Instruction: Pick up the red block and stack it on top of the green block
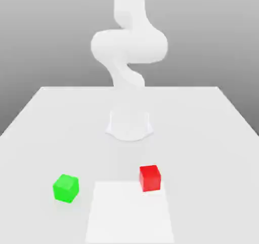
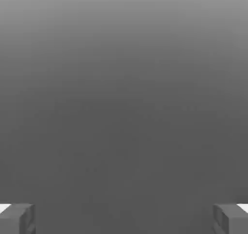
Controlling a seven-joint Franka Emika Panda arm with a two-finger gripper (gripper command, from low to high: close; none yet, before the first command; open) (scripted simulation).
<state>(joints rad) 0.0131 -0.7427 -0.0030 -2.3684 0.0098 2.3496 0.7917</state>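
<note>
The red block rests on the white table, near the front and a little to the exterior view's right of centre. The green block sits on the table to the exterior view's left of it, well apart from it. Both cubes lie flat with nothing touching them. In the hand view my gripper is open; its two grey fingertips stand far apart with nothing between them, against plain grey background. The white arm rises from its base behind the blocks and curls upward.
The arm's round base stands at the table's middle, behind the blocks. A paler rectangular patch marks the table's front centre, and the red block stands at its far right corner.
</note>
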